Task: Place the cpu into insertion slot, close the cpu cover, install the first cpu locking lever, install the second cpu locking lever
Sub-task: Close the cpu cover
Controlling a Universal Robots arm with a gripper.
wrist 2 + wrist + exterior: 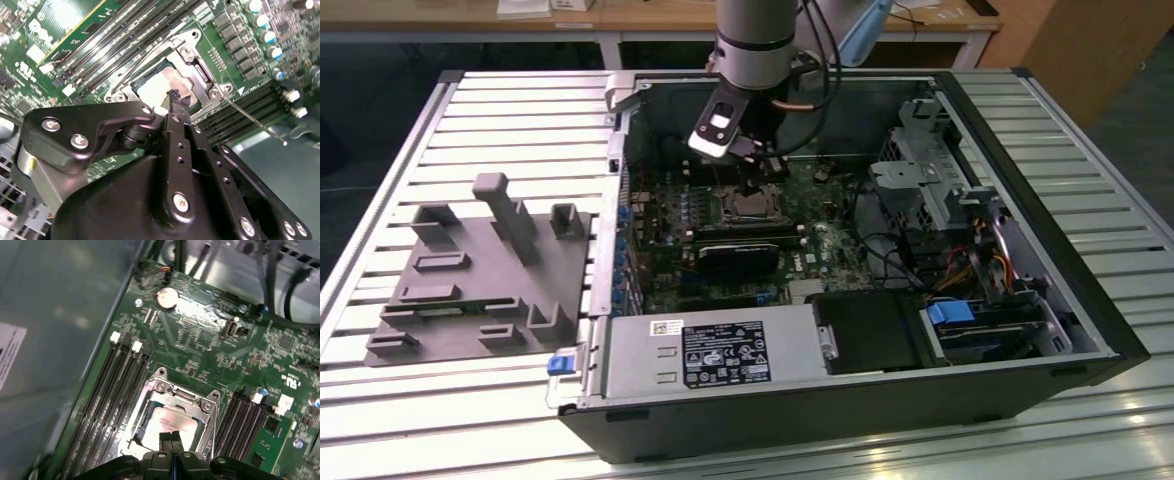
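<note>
- The gripper (171, 440), fingertips pinched together and holding nothing, is hovering just above the cpu (167, 421).
- The cpu is sitting in the insertion slot (144, 426), the cpu cover (186, 396) seemingly lying closed around it.

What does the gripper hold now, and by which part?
Nothing is held. The gripper has its fingers shut on each other, nothing between them, just above the cpu.

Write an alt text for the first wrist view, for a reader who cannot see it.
The end effector, its fingers shut together, is poised with its tips over the silver-topped cpu, which lies in the insertion slot framed by the metal cpu cover. Long black memory slots run along both sides of it on the green circuit board.
</note>
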